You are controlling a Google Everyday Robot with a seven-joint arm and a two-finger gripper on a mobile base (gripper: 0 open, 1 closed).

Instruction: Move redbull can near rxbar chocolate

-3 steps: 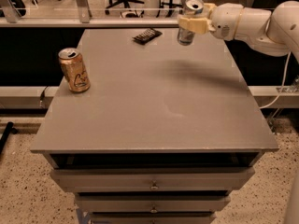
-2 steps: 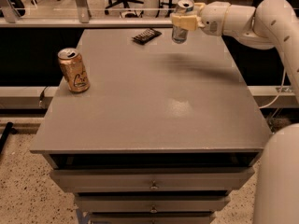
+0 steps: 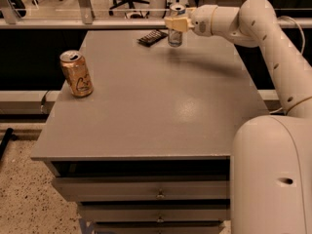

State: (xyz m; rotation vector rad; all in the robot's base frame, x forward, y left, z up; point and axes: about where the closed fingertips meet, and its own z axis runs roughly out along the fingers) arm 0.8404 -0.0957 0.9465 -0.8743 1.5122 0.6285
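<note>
— Silver and blue, the redbull can (image 3: 175, 37): where is it?
— Near the far edge of the grey worktop (image 3: 161, 106), right of the middle. It is upright in the tool (image 3: 175, 24), whose fingers are clamped on its midsection. Its base is low over the surface; I cannot tell whether it touches.
— Changed from a second ago?
— Yes. The tool has carried it leftward along the far edge, away from the far right corner. It is now just beside the rxbar chocolate (image 3: 152, 37), on the bar's right.
— And the bar?
— Lying flat where it was. The orange-gold can (image 3: 76, 73) has not shifted either. It is upright by the left edge, well apart from both.
— The arm (image 3: 263, 28)?
— It reaches in over the right edge.
</note>
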